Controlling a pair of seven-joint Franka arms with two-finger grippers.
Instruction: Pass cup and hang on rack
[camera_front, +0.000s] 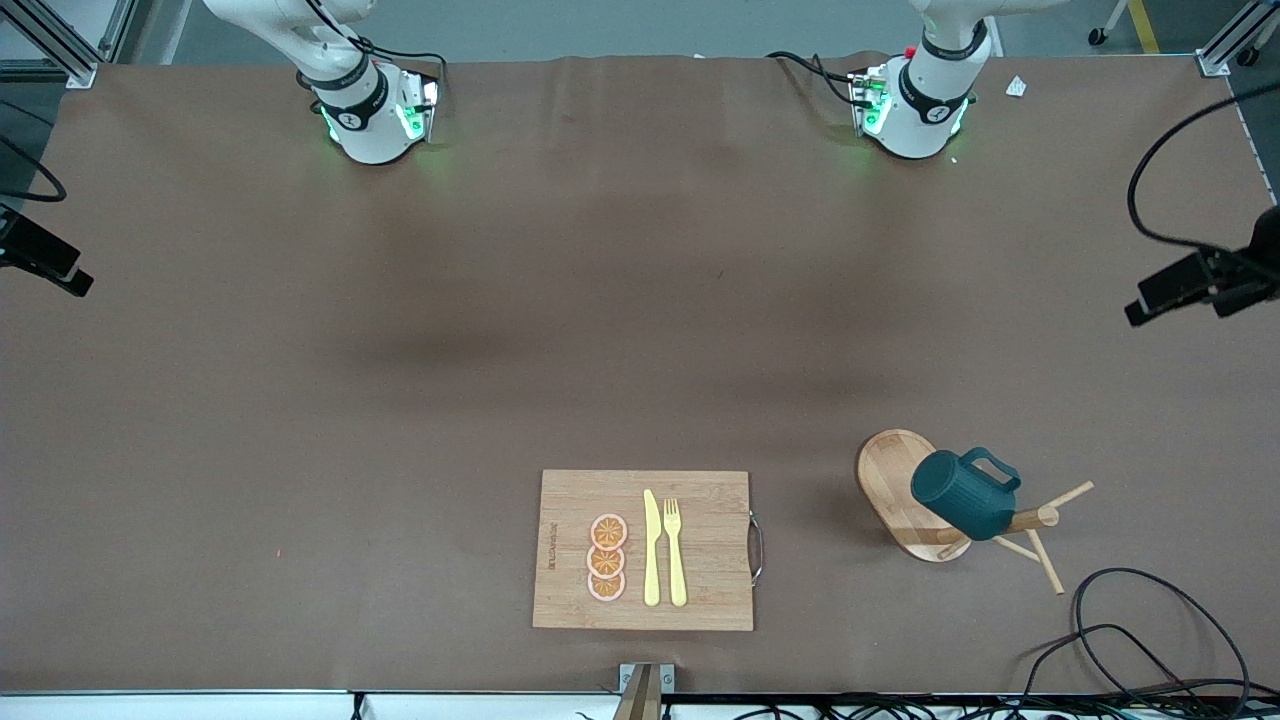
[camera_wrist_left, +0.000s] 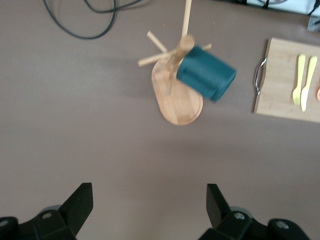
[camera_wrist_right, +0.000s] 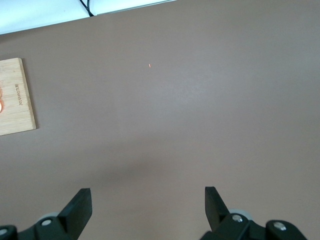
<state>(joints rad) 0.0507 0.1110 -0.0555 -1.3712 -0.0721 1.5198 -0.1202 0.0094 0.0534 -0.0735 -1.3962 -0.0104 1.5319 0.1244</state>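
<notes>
The dark teal cup (camera_front: 963, 492) hangs tilted on a peg of the wooden rack (camera_front: 893, 480), toward the left arm's end of the table and near the front camera. Both also show in the left wrist view, the cup (camera_wrist_left: 206, 73) against the rack (camera_wrist_left: 179, 97). My left gripper (camera_wrist_left: 149, 200) is open and empty, high above bare table, apart from the rack. My right gripper (camera_wrist_right: 148, 202) is open and empty, high above bare table. Both hands show at the edges of the front view, as do the two arm bases. My left arm is moving; my right arm waits.
A bamboo cutting board (camera_front: 565, 550) lies near the front edge, beside the rack, with orange slices (camera_front: 607, 558), a yellow knife (camera_front: 651, 548) and a yellow fork (camera_front: 674, 550) on it. Black cables (camera_front: 1140, 630) loop at the front corner by the rack.
</notes>
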